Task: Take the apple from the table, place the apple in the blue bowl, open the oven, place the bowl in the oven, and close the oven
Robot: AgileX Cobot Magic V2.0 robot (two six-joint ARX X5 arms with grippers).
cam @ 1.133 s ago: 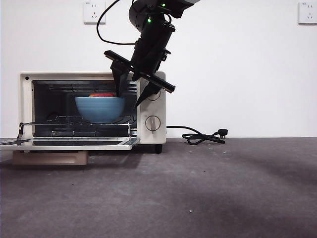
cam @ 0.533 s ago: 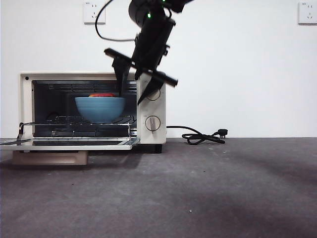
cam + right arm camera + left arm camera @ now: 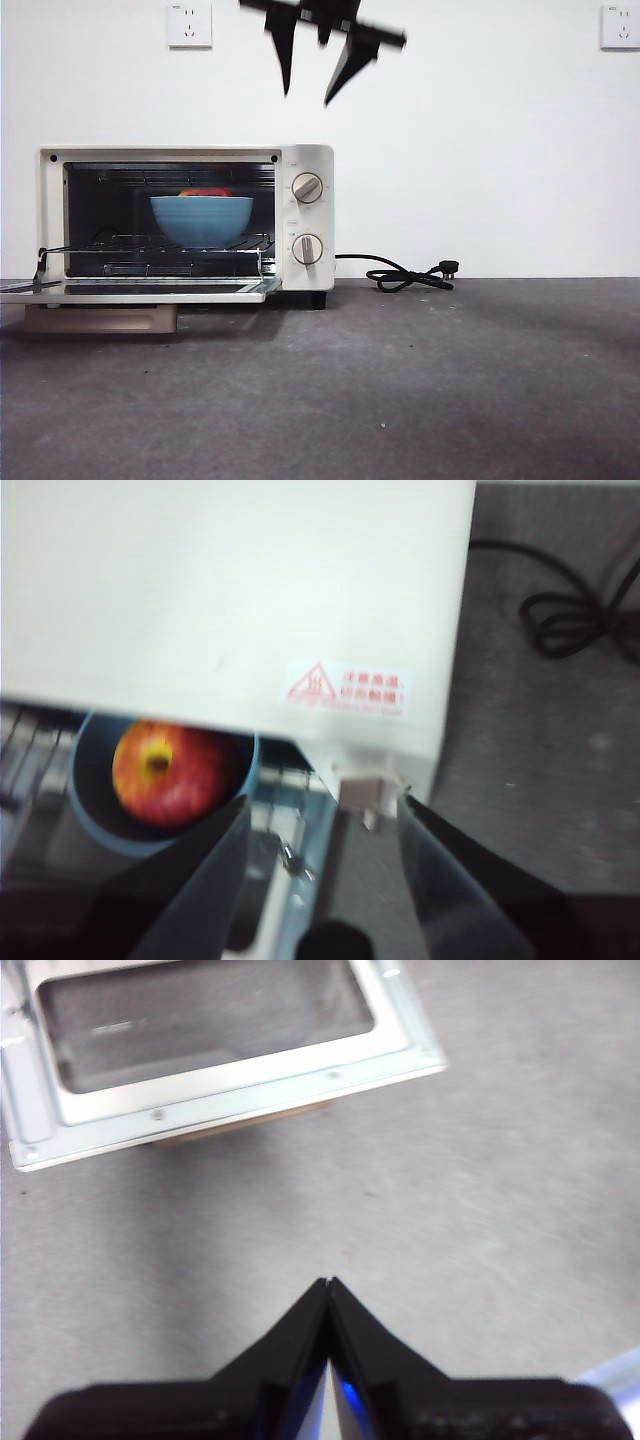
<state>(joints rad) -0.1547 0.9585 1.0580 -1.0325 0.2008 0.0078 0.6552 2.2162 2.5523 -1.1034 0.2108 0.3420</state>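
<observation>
The blue bowl [image 3: 201, 219] stands on the wire rack inside the cream oven [image 3: 305, 215], whose door [image 3: 140, 290] lies flat open. The red apple [image 3: 205, 192] peeks over the bowl's rim; from above, the right wrist view shows the apple [image 3: 172, 770] inside the bowl [image 3: 100, 820], partly under the oven's top [image 3: 230, 590]. My right gripper [image 3: 315, 80] hangs open high above the oven, holding nothing, and appears open in its own view too [image 3: 322, 815]. My left gripper [image 3: 329, 1285] is shut and empty above the table [image 3: 450, 1180], near the open door [image 3: 210, 1050].
A black cord [image 3: 405, 274] with its plug lies on the table to the right of the oven, also seen as a cord [image 3: 570, 610] in the right wrist view. Two wall sockets [image 3: 190, 24] sit high on the white wall behind.
My right gripper has risen from the oven's opening beside the bowl to well above the oven's top. The bowl with the apple stays on the rack.
</observation>
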